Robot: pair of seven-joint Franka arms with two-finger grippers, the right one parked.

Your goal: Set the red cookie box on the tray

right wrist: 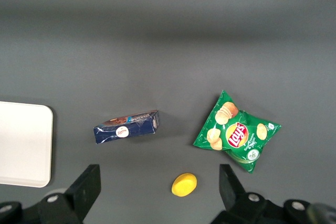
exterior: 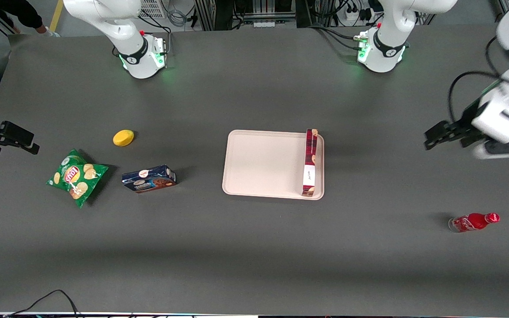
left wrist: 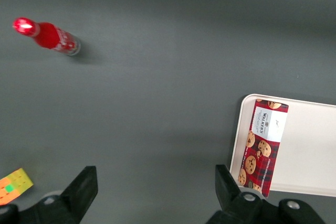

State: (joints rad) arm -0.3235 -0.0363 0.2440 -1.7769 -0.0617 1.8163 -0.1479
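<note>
The long, slim red plaid cookie box with its white label and cookie pictures lies inside the big flat cream-pink tray, close against the tray's rim on the side nearest the working arm. Its long side runs along that short rim, from the edge nearer the front camera to the edge nearer the robot bases. It looks like it sits on its thin side. So the job seems done, or nearly done.

The end effector of the working arm hangs above the bare dark counter, well apart from the tray, toward the working arm's end. Its two black fingers are spread wide and hold nothing. In the wrist view the red cookie box and the tray show off to one side, not between the fingers. If the box needs another push, the end effector has to travel sideways toward the tray, and nothing stands in that path.

A red plastic bottle stands upright on the counter, nearer the front camera than the end effector and apart from it.

Toward the parked arm's end lie a short dark blue cookie box, a green crisp bag and a small yellow rounded thing. They are all well apart from the tray and are not in the way.
</note>
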